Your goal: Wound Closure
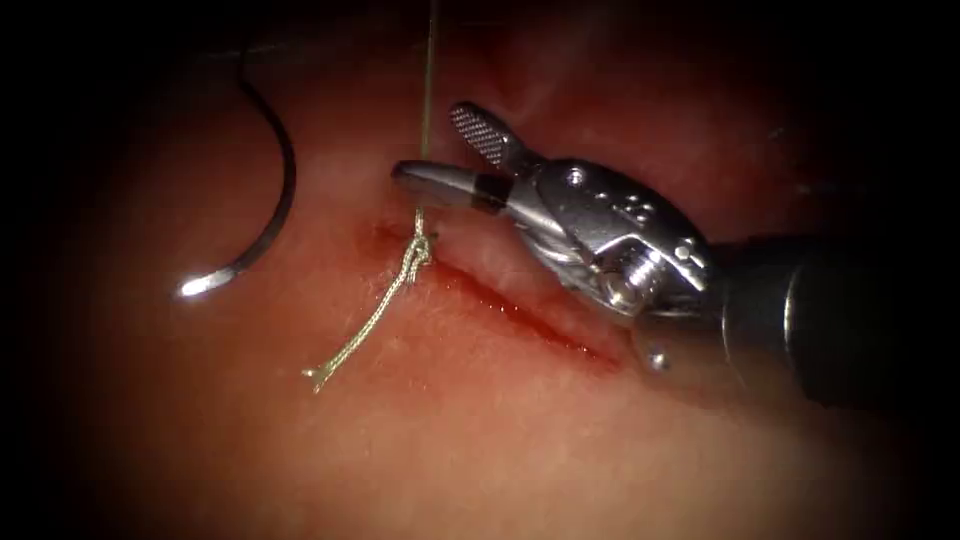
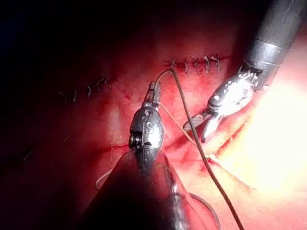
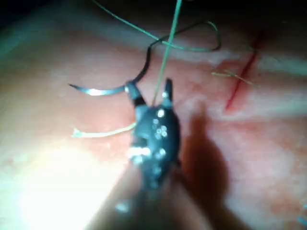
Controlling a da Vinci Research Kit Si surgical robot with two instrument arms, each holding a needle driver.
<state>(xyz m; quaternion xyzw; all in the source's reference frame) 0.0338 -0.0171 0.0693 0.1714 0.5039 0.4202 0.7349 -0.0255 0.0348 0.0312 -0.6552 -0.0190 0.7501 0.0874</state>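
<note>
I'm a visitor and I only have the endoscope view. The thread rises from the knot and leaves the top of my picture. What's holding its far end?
Observer: The left arm's tool. In the left wrist view its jaws look shut on the thread.
Visitor: Does the right tool grip the thread too?
Observer: No. In the right wrist view the thread runs between the open jaws of the right arm's tool, which holds nothing.
Visitor: And the needle lying left of the cut?
Observer: The needle lies free on the tissue, not in it. The right wrist view adds that the thread behind it curls into a loose loop.
</note>
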